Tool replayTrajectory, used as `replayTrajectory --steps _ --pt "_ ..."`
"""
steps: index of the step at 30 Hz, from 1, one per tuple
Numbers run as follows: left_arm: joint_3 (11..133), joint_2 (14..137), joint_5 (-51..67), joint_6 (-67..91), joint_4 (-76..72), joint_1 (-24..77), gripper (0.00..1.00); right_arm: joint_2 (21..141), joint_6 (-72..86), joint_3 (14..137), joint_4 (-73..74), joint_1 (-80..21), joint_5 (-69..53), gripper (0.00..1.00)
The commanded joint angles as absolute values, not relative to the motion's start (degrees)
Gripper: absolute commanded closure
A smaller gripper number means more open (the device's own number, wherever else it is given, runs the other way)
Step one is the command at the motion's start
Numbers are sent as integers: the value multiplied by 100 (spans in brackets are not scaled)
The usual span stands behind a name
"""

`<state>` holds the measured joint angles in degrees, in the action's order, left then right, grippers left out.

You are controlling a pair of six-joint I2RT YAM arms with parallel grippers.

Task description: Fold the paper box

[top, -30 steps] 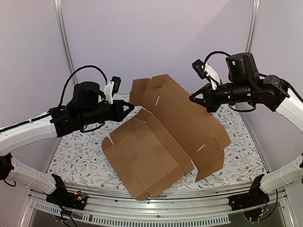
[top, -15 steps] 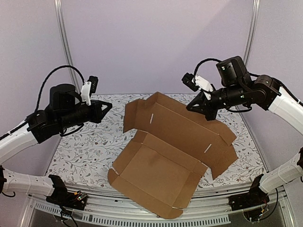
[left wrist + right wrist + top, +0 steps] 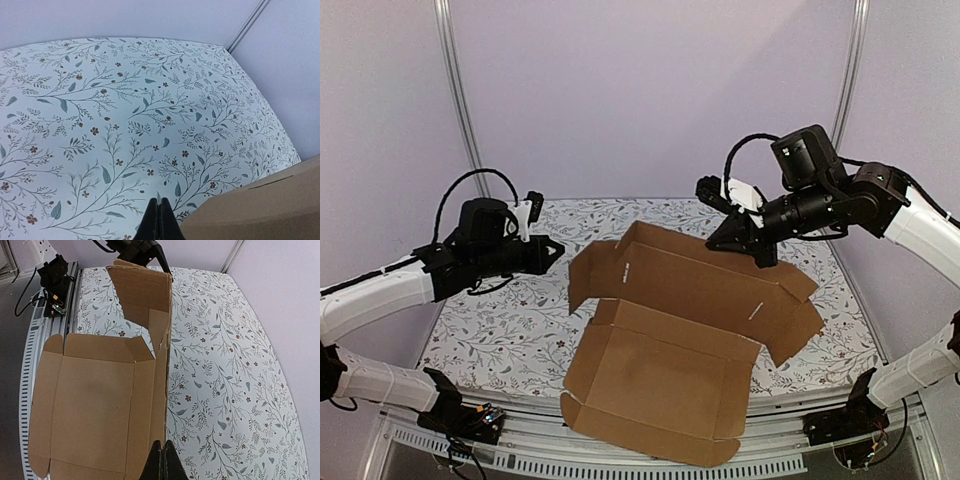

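The paper box (image 3: 660,370) is an unfolded brown cardboard sheet lying across the middle of the table, its near panel reaching over the front edge. Its far flaps stand up. My right gripper (image 3: 713,243) is shut on the far edge of the box; in the right wrist view the fingertips (image 3: 162,450) pinch the thin upright wall of the box (image 3: 95,405). My left gripper (image 3: 560,247) is shut and empty, hovering just left of the box's raised left flap. In the left wrist view its tips (image 3: 160,207) are above the tablecloth, with a box corner (image 3: 270,210) at lower right.
The table has a floral cloth (image 3: 490,330). A metal rail (image 3: 620,450) runs along the front edge. Two upright posts (image 3: 458,100) stand at the back corners in front of purple walls.
The box has come down from a steep tilt to lie flatter and has slid toward the front edge. My left gripper pulled back to the left, away from the box. My right gripper moved down-left with the box edge.
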<state>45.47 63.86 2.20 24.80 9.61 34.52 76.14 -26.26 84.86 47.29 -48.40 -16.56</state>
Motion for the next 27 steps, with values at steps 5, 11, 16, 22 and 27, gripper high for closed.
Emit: replayTrajectory --steps 5,11,16,22,27 --pt "4509 6975 1562 2533 229 3252 100 7615 -3063 8482 4922 -4958 -1930 100" --pt "4219 6993 2210 2663 -132 3409 100 7753 -2894 8586 4930 -4976 -1844 100" --pt "4025 6905 2320 2634 -275 3701 100 7843 -2914 8582 4925 -5019 -1673 100" --pt "3653 6866 2437 2852 -715 3910 100 7983 -2876 8541 4880 -5121 -1355 100" --pt "3507 6943 2505 2981 -978 4034 100 8074 -2793 8413 4719 -5234 -1152 100"
